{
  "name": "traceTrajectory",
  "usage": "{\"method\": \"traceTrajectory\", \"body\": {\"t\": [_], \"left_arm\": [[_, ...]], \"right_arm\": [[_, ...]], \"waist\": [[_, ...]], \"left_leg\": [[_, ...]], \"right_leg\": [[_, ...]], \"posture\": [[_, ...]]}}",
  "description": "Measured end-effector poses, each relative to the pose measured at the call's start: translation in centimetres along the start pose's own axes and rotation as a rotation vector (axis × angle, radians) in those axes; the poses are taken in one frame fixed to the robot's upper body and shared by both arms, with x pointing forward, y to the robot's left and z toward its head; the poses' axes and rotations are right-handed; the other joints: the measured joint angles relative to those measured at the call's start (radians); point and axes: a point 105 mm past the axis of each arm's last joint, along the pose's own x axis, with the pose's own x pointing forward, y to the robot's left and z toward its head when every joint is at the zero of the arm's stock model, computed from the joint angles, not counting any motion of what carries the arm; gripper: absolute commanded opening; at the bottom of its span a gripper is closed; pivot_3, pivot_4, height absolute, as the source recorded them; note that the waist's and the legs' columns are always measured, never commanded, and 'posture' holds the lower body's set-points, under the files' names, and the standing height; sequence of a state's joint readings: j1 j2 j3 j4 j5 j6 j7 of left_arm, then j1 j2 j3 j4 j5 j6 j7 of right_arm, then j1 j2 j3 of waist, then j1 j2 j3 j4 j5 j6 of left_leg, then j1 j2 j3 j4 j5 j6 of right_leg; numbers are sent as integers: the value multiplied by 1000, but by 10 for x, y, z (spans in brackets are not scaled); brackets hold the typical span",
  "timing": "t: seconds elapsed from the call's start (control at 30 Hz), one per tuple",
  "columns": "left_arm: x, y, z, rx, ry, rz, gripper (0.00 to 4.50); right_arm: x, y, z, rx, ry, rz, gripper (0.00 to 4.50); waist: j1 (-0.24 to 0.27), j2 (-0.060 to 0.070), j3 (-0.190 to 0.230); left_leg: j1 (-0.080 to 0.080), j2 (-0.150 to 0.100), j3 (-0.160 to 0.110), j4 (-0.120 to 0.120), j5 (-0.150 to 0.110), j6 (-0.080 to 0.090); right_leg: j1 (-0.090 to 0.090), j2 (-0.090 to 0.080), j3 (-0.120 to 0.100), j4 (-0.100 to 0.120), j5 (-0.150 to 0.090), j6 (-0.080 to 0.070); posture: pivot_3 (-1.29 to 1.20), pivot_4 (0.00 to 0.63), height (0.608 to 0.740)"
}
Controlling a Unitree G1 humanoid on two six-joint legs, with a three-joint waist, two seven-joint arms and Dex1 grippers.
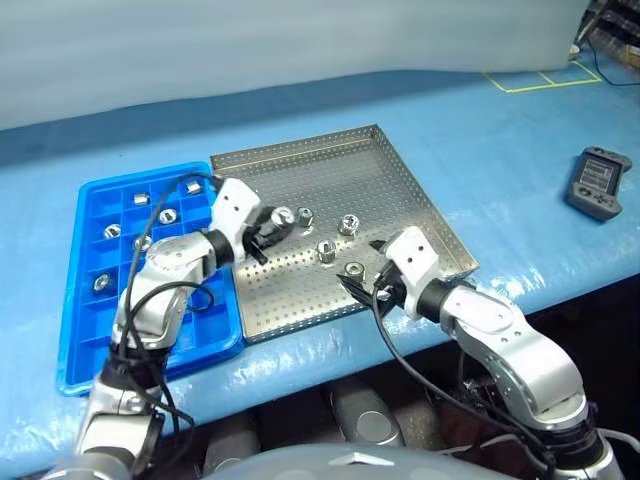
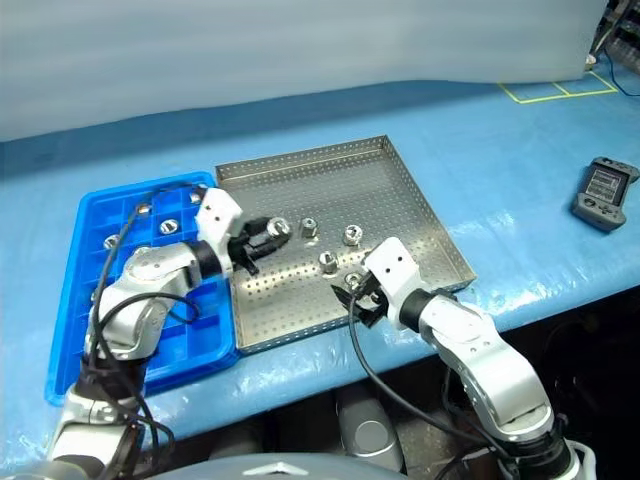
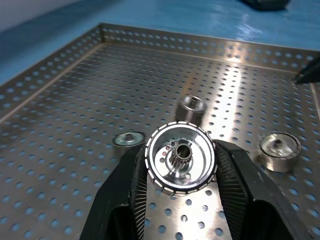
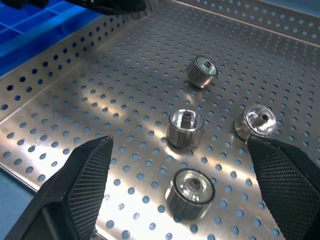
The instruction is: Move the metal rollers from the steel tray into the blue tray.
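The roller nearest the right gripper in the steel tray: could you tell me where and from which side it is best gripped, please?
Grip the nearest roller across its ribbed outer wall, coming from above. It stands on end on the steel tray, hole upward, so its curved sides are free. The open right gripper already straddles it, and the neighbouring roller probably leaves just enough room.

**Rollers, steel tray, blue tray**

One roller (image 3: 180,165) is held above the steel tray (image 1: 400,175); four rollers (image 1: 327,250) are left on its perforated base. Several are seated in the blue tray's (image 1: 85,330) compartments, just beside.
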State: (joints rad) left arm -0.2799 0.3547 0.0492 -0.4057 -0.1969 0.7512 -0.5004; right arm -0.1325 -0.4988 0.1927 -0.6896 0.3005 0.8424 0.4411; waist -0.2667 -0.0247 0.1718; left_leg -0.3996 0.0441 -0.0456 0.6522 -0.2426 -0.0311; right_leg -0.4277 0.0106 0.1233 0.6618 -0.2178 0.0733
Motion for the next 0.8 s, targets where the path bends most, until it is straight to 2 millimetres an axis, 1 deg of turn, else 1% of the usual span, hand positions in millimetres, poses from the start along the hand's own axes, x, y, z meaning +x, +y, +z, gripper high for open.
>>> {"method": "traceTrajectory", "body": {"t": [0.1, 0.2, 0.3, 0.37, 0.43, 0.5, 0.6, 0.63, 0.73, 0.8], "left_arm": [[-24, 23, -6, -43, 0, 227, 1683], [-50, 40, -17, -90, 24, 414, 1683], [-75, 45, -26, -95, 63, 523, 1683], [-86, 42, -37, -112, 102, 562, 1683], [-95, 39, -47, -150, 133, 595, 1683], [-101, 36, -53, -178, 148, 609, 1683], [-105, 30, -59, -221, 160, 615, 1683], [-105, 29, -61, -231, 166, 617, 1683], [-110, 27, -70, -246, 208, 622, 1683], [-110, 26, -73, -252, 220, 617, 1683]], "right_arm": [[8, 8, 2, -18, -4, 68, 4500], [16, 14, 7, -38, -15, 126, 4500], [22, 19, 11, -50, -29, 178, 4500], [26, 24, 13, -56, -39, 216, 4500], [29, 27, 14, -59, -40, 242, 4500], [30, 29, 17, -66, -50, 257, 4500], [31, 30, 16, -64, -49, 266, 4500], [32, 30, 16, -61, -47, 268, 4500], [32, 30, 15, -60, -48, 270, 4500], [32, 30, 15, -60, -49, 269, 4500]], "waist": [[25, 0, 0], [59, 0, 0], [96, -1, 0], [123, -1, 0], [150, -1, 0], [164, -1, 0], [186, -1, 0], [191, -1, 0], [195, -1, 0], [197, -1, 0]], "left_leg": [[0, 0, 0, 0, 0, 0], [0, 0, 0, 1, 0, 0], [0, 0, 0, 1, 0, 0], [0, 0, 0, 1, 0, 0], [0, 0, 0, 2, 0, 0], [0, 0, 0, 2, 0, 0], [0, -1, 0, 3, 0, 0], [0, 0, 0, 4, 0, 0], [0, 0, 1, 5, 0, 0], [0, 0, 0, 5, 0, 0]], "right_leg": [[0, 0, 0, 0, 0, 0], [0, 0, 0, 0, 0, 0], [0, 0, -1, -1, 0, 0], [0, 0, -1, -1, 0, 0], [0, 0, -1, -1, 0, 0], [1, -1, -1, -1, 0, -1], [1, -1, -1, -1, -1, -3], [1, -1, -1, -1, -2, -5], [1, -1, -1, -1, -3, -6], [1, -1, -1, -1, -3, -6]], "posture": [[-94, 150, 740], [-42, 150, 740], [-7, 150, 740], [9, 150, 740], [16, 150, 740], [25, 150, 740], [26, 150, 740], [26, 150, 740], [19, 150, 740], [10, 150, 740]]}}
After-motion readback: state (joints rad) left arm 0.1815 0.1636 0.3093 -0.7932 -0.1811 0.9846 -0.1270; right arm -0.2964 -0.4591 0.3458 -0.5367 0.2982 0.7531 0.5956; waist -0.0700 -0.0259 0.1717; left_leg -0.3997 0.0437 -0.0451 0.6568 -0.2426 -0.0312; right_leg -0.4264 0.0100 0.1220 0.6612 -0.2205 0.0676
